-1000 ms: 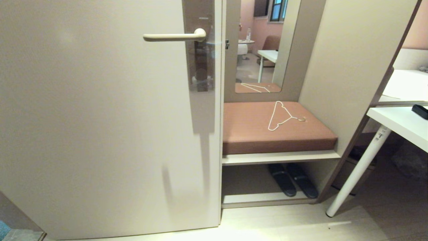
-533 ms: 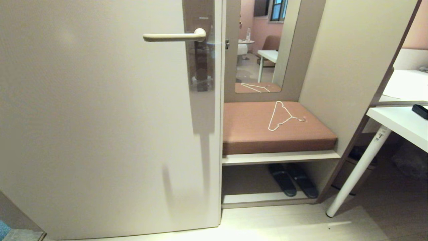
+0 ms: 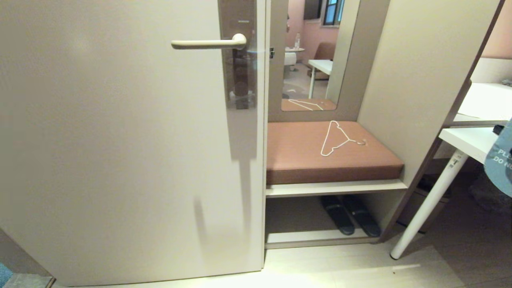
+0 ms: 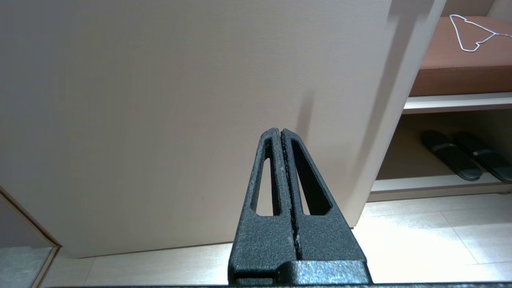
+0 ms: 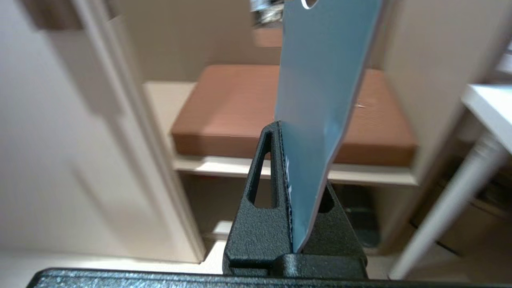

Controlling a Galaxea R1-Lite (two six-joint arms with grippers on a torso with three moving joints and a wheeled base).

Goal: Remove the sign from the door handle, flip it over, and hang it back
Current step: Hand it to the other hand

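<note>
One thin card, pinched at its lower end by the right hand.

One face of the sign (image 5: 320,80) shows blue with white lettering, and it stands edge-up out of the right hand (image 5: 294,132), whose fingers are clamped flat on its bottom end, while the round hole sits at the far tip, away from the grip. It looks light, stiff enough to hold its shape yet able to flex, and smooth, so it could twist or slip in the pinch; holding low leaves the hole free for the lever. In the head view it shows only at the right edge (image 3: 502,160), well apart from the bare door handle (image 3: 208,43). Down by the door, the left hand (image 4: 283,136) is closed on nothing.
</note>
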